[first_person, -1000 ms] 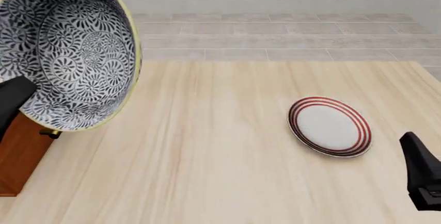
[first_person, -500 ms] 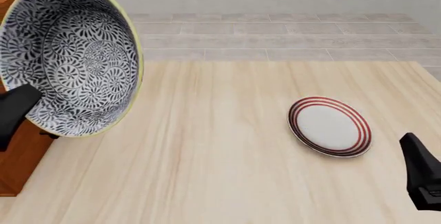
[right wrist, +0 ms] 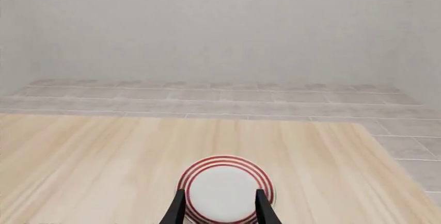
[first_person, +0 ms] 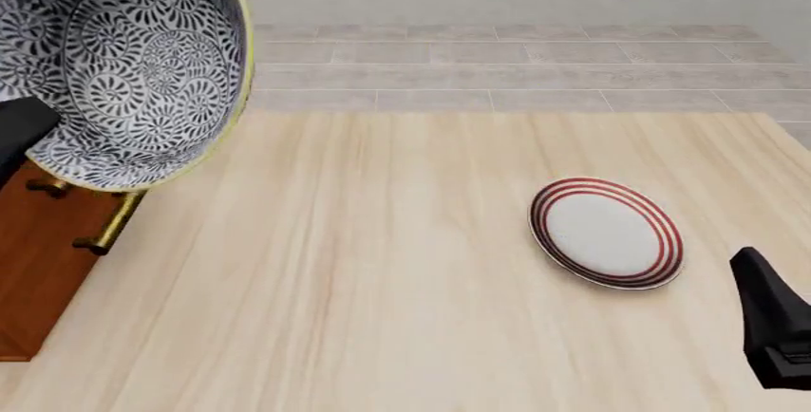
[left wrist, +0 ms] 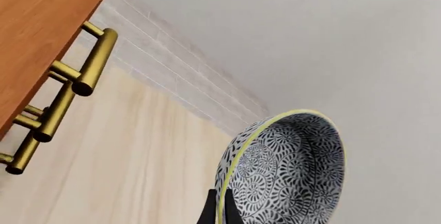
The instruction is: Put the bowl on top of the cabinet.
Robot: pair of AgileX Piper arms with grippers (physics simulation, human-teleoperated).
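Spanning the whole foreground: pale wooden table [first_person: 380, 279], grey tiled floor beyond its far edge. Standing at the table's left edge: reddish-brown cabinet [first_person: 38, 260], cropped by the front view, brass bar handles [left wrist: 93, 61] jutting toward the table's middle. Held up in the air at far left: bowl [first_person: 133, 61], tipped steeply on edge, dark-blue-and-white floral inside turned toward the camera and to the right, pale cream rim running round it. Hanging above the cabinet's right-hand edge and handles in the front view, clear of the table; not resting on the cabinet. Gripped at the lower rim by the left gripper [left wrist: 219, 211], dark fingers pinched on either side of the bowl wall in the left wrist view; only a black stub of that arm visible at the left border of the front view. Lying flat on the right half of the table, well apart from bowl and cabinet: white plate [first_person: 606, 233] with red rings. Waiting at the lower right corner, above the table: right gripper [right wrist: 219, 208], fingers [right wrist: 177, 211] spread apart with nothing between them, plate seen past the tips in the right wrist view, no contact.
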